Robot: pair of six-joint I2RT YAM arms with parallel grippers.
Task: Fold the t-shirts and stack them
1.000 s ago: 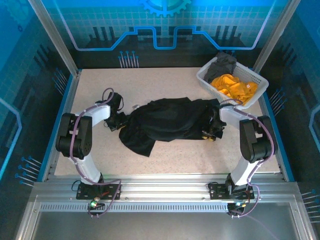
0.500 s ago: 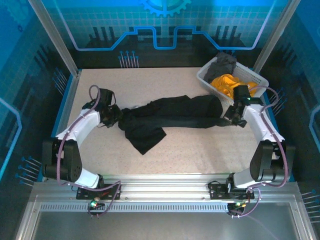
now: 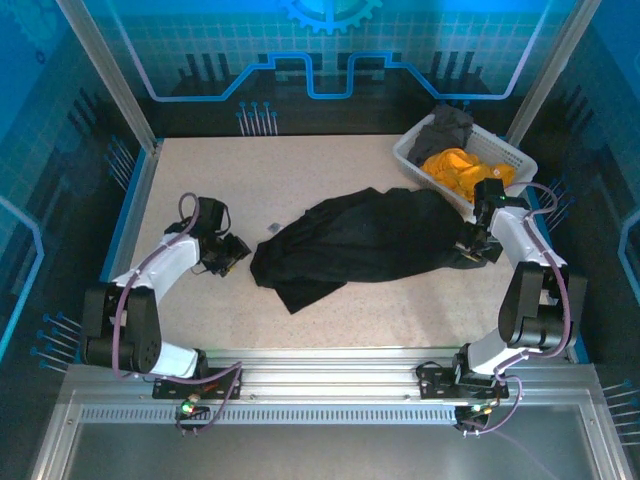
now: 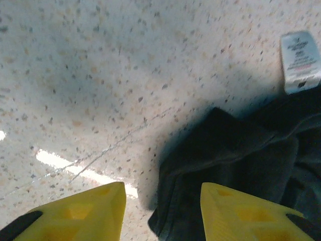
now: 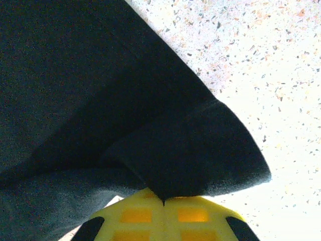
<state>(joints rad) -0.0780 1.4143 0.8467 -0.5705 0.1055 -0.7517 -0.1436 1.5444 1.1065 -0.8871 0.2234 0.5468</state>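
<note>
black t-shirt (image 3: pixel 365 240) lies crumpled mid-table (image 3: pixel 300 170), long axis left to right; bare surface at its far and near sides. left gripper (image 3: pixel 230 253) spread, empty, just off its left edge — right gripper (image 3: pixel 478 245) clenched on its right edge.

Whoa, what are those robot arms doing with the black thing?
They are working on a black t-shirt, which lies crumpled on the table. The right gripper is shut on the shirt's edge near the basket. The left gripper is open beside the shirt's other end, holding nothing. An orange shirt and a grey shirt sit in the basket. Nothing is folded yet.
</note>
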